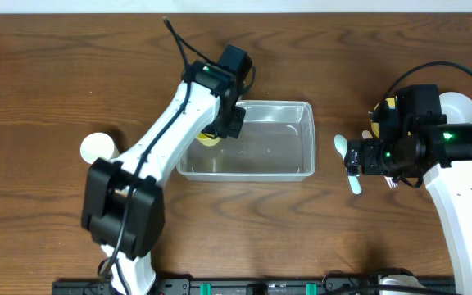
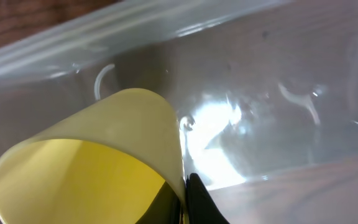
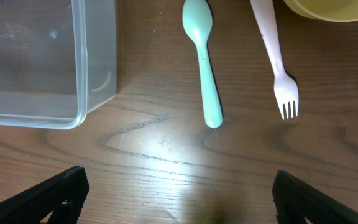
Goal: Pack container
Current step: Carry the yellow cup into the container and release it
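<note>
The clear plastic container (image 1: pixel 289 139) lies at the table's middle. My left gripper (image 1: pixel 222 127) is at its left end, shut on the rim of a yellow cup (image 1: pixel 208 139). In the left wrist view the fingers (image 2: pixel 188 199) pinch the cup's wall (image 2: pixel 104 149), which lies tilted over the container's floor (image 2: pixel 278 74). My right gripper (image 1: pixel 359 156) is open and empty, right of the container. In the right wrist view its fingers (image 3: pixel 179 199) stand wide apart below a mint spoon (image 3: pixel 205 62) and a pink fork (image 3: pixel 277 62). The container's corner (image 3: pixel 98 74) is to their left.
A white cup (image 1: pixel 98 147) stands at the left beside the left arm. A white bowl (image 1: pixel 459 106) sits at the far right. A yellow bowl (image 3: pixel 328 9) lies beyond the fork. The mint spoon (image 1: pixel 353 182) lies under the right gripper.
</note>
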`<action>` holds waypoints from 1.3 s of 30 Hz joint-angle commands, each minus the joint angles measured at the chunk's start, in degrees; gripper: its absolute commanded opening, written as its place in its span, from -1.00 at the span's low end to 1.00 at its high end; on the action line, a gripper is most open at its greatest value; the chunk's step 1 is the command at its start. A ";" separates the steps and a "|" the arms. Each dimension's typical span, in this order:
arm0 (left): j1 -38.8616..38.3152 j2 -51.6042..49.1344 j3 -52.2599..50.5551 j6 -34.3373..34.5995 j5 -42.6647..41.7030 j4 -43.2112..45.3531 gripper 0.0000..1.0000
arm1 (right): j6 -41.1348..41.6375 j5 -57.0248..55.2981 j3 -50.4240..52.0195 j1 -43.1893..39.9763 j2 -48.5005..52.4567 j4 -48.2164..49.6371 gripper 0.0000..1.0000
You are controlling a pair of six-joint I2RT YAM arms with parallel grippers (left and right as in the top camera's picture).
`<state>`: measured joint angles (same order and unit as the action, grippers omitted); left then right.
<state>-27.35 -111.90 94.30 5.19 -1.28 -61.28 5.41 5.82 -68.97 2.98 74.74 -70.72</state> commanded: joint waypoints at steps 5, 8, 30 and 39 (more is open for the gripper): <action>1.84 -4.50 -0.33 -2.84 0.52 1.84 -0.88 | -0.79 0.42 -1.05 0.57 0.15 -0.07 0.92; 2.64 -5.09 -0.33 -2.84 0.52 2.34 -0.88 | -0.81 0.39 -1.05 0.57 0.15 -0.22 0.92; 4.48 14.86 5.05 3.34 5.99 -6.27 0.54 | -1.42 -1.95 -1.05 0.57 0.17 -0.44 0.97; 25.07 24.30 4.48 6.29 6.80 -11.58 0.57 | -1.42 -1.95 -1.05 0.57 0.17 -0.85 0.99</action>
<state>-7.73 -85.32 99.96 9.45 4.36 -72.07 4.95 4.34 -68.97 2.98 74.74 -71.40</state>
